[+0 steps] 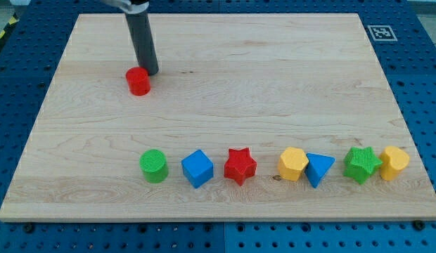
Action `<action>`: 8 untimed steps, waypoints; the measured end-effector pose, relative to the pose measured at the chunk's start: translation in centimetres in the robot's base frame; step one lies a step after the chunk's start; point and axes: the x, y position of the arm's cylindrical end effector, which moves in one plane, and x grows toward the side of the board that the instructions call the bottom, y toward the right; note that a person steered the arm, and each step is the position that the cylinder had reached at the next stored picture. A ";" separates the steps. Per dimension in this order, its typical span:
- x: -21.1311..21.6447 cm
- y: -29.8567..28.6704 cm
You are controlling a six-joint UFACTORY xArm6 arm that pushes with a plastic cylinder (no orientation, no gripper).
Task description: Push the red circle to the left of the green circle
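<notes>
The red circle (138, 81) lies on the wooden board in the upper left part of the view. My tip (150, 72) is down on the board right beside it, at its upper right edge, touching or nearly touching it. The green circle (154, 166) lies near the view's bottom, below and slightly right of the red circle, at the left end of a row of blocks.
Right of the green circle runs a row: a blue cube (197, 168), a red star (240, 166), a yellow hexagon (293, 164), a blue triangle (318, 169), a green star (362, 164) and a yellow block (394, 162). The board's edge (35, 126) is at the left.
</notes>
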 end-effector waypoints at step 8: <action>14.7 -3.4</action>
